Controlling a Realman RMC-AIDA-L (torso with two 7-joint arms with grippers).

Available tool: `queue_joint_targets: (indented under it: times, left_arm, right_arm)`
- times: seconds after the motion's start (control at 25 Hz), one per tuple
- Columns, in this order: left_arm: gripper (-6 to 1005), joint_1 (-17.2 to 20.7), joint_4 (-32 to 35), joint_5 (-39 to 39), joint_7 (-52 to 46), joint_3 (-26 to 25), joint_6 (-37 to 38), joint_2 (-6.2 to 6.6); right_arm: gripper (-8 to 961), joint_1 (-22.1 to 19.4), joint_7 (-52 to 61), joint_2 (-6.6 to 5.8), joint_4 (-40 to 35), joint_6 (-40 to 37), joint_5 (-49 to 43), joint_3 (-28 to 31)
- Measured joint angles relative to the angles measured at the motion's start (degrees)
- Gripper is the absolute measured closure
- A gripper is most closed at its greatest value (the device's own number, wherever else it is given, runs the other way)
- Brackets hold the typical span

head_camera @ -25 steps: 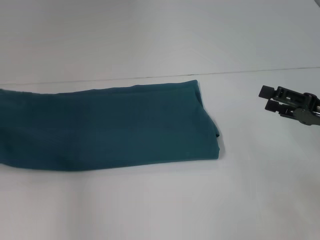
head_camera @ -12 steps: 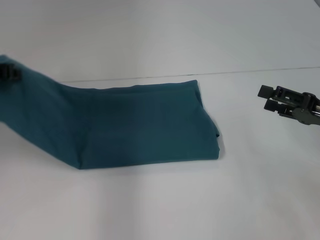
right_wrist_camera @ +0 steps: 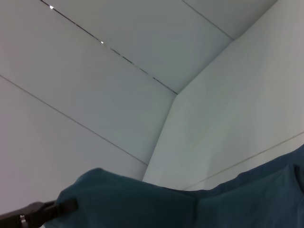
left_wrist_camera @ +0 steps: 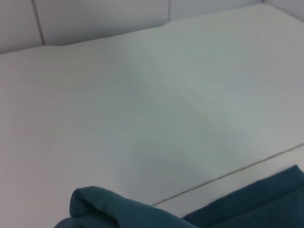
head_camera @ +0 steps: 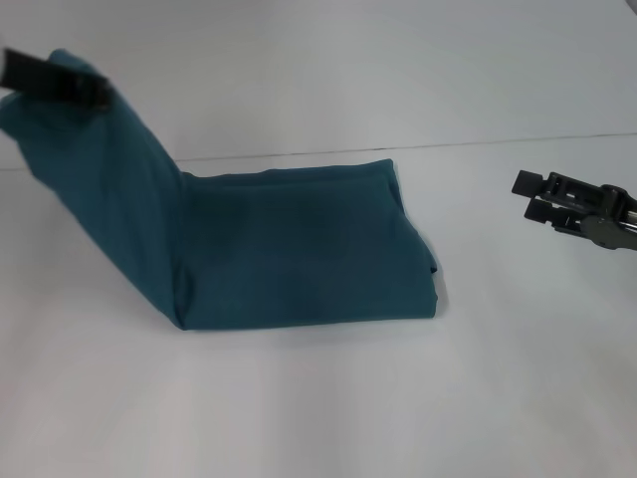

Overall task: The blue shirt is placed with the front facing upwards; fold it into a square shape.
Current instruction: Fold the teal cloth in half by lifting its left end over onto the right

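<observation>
Head view shows the left gripper (head_camera: pixel 62 82) at upper left pinching one end of the blue shirt (head_camera: pixel 299 249), lifted off the white table (head_camera: pixel 318 398); the rest lies flat mid-frame. Carrying that end over until edges meet would give a square fold. At right, the right gripper (head_camera: pixel 542 197) waits, its finger gap unreadable. Lettering, neck and the left fingertips are hidden.

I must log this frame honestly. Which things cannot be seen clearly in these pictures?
- Left hand: head view, motion-blurred; how its fingers stand is unclear.
- Shirt front: head view, folded in, no lettering shows.
- Right hand: head view, arm cut by the edge; finger gap unreadable.
- Left wrist view: own fingers out of frame.
</observation>
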Motion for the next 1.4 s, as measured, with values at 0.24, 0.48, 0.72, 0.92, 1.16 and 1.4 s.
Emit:
queue_joint_targets:
  times: [0.24,0.48,0.72,0.92,1.16,1.4]
  left_arm:
    - [900,-4.24,-0.42,2.66,-1.95,8.02,0.42,-0.21]
    - [899,-8.15,-7.14,2.7,-1.64,12.55,-2.7,-0.51]
    - [899,-9.34,-13.61,2.73,-1.54,20.7,-9.1,-1.28]
    - [900,-10.71,-17.78,2.77,-1.54,26.38,-12.23,-1.77]
    - [899,-14.68,-26.24,2.83,-1.65,30.13,-16.05,-2.19]
    - [899,-17.81,-32.08,2.84,-1.86,31.08,-18.97,-2.29]
  right_arm:
    - [110,-0.12,0.0,0.08,0.0,0.0,0.0,-0.06]
    - [112,-0.17,0.0,0.2,0.0,0.11,0.0,-0.19]
    - [113,-0.33,0.0,0.24,0.0,0.16,0.0,-0.17]
    - [115,-0.46,0.0,0.21,0.13,0.86,0.01,-0.17]
    - [116,-0.03,0.0,0.05,1.03,1.21,0.0,-0.43]
    - [118,-0.06,0.0,-0.01,1.25,1.3,0.0,-0.54]
